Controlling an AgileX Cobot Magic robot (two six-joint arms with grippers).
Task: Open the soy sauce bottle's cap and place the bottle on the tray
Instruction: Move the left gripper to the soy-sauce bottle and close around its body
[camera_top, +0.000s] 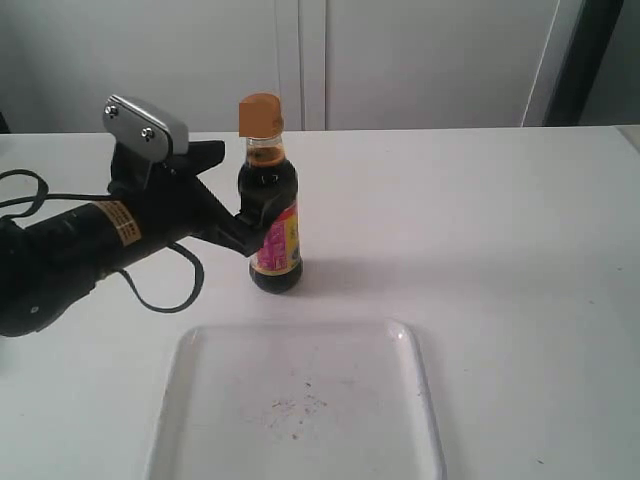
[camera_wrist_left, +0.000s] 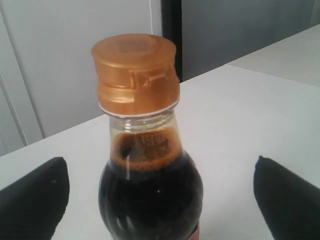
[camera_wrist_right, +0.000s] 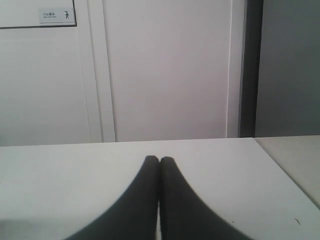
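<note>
A white table (camera_top: 500, 230) fills the exterior view, with pale wall panels behind it. Nearest the camera lies the tray (camera_top: 200, 350), a flat square of translucent white plastic with rounded corners, a low rim and a scatter of dark specks in its middle; nothing stands on it. Beyond the tray's far edge, apart from it, the soy sauce bottle (camera_top: 272, 215) stands upright on the bare table — dark liquid up to the base of its narrow neck, a red and yellow label on its lower body. The left arm reaches in from the left side, a black cable looping on the table below it, and the left gripper (camera_top: 250, 215) sits at the bottle's body. In the left wrist view its two black fingers (camera_wrist_left: 32, 200) stand spread on either side of the bottle with clear gaps of table between each finger and the glass, so the jaws are released and grasp nothing. The cap (camera_wrist_left: 135, 75), amber-orange, is closed down on its collar atop the neck. The right gripper (camera_wrist_right: 159, 200) does not appear in the exterior view; its own wrist camera shows its two dark fingertips pressed together — clenched on nothing — above bare table, facing the wall.
</note>
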